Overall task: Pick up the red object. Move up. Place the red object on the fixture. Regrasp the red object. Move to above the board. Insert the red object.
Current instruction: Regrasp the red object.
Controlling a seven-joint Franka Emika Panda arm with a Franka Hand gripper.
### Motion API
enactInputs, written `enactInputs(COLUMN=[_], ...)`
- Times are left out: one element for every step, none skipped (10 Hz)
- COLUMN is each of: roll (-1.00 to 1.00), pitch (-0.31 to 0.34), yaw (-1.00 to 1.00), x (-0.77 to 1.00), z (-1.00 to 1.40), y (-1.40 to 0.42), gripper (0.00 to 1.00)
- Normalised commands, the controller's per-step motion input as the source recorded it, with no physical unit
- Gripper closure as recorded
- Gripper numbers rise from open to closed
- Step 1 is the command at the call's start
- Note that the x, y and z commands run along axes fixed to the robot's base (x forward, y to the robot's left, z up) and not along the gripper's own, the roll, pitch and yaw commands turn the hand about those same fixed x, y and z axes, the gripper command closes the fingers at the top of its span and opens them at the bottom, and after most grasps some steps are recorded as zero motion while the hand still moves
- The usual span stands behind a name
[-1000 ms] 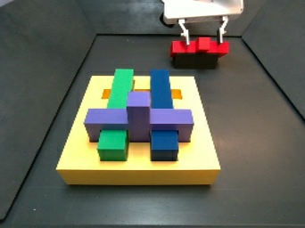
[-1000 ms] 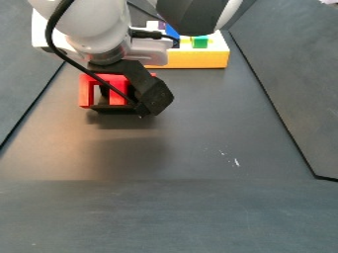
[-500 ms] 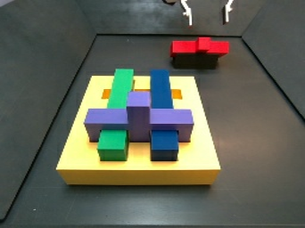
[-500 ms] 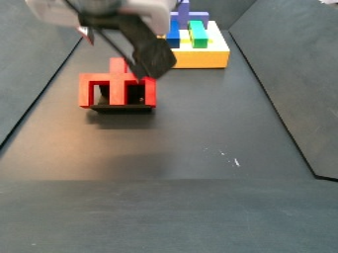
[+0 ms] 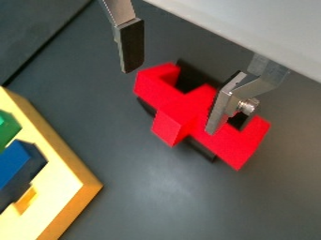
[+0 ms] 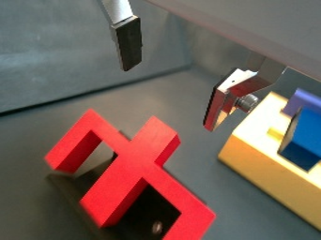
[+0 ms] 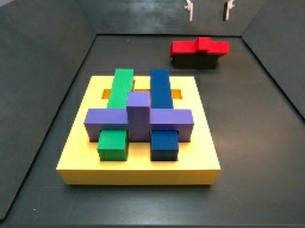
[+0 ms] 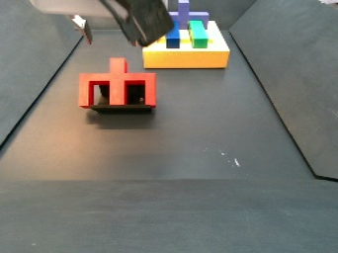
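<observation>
The red object [image 5: 191, 111] rests on the fixture [image 7: 194, 61], clear of the board [image 7: 84, 147]; the end effector [image 5: 178, 64] hangs directly above, released and empty, fingers well above it.

Dark matte floor [image 8: 185, 188] with faint pale specks, hemmed by grey sloping walls [image 7: 48, 18].
</observation>
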Motion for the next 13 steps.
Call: enactInputs(roll=[0.96, 1.00, 1.00, 1.00, 1.00, 1.00, 1.00, 1.00, 0.75, 0.77, 1.00, 1.00, 1.00], pitch=[0.374, 0.263, 0.120, 0.017, 0.000, -0.057, -0.117, -0.297, -0.486, -0.486, -0.423, -0.300, 0.000], yaw=[0.17, 0.22, 0.22, 0.25, 0.29, 0.25, 0.17, 0.06, 0.00, 0.00, 0.00, -0.03, -0.05], x=[0.17, 0.00, -0.20, -0.17, -0.20, -0.18, -0.06, 0.01, 0.06, 0.14, 0.13, 0.13, 0.00], z=[-0.02, -0.07, -0.09, -0.10, -0.11, -0.09, -0.04, 0.00, 0.07, 0.02, -0.04, -0.02, 0.00], y=[0.00, 0.06, 0.14, 0.09, 0.05, 0.00, 0.00, 0.00, 0.00, 0.00, 0.00, 0.00, -0.15], gripper=[0.00, 0.00, 0.00, 0.00, 0.00, 0.00, 0.00, 0.00, 0.00, 0.00, 0.00, 0.00, 0.00])
